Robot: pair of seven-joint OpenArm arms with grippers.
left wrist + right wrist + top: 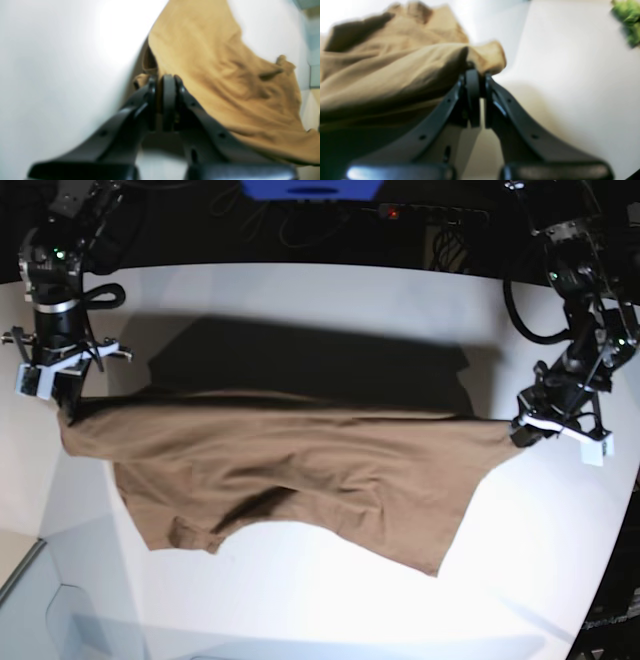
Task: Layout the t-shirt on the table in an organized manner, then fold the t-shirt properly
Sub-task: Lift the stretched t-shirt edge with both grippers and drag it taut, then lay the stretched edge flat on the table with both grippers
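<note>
I have the shirt (300, 470) pinched at two corners and stretched between the arms above the table (330, 290). The right gripper (480, 75), at the scene's left, has its jaws together on a bunched corner of cloth; the left gripper (166, 80), at the scene's right, is clamped on the opposite corner. The top edge runs taut and nearly straight from one gripper to the other. Its lower part hangs in loose folds, and I cannot tell whether it touches the table, where the shirt throws a wide shadow. By my reckoning I am only in the layout stage: the shirt is spread sideways but not laid flat, and no fold has been made. Flattening and all folding remain.
</note>
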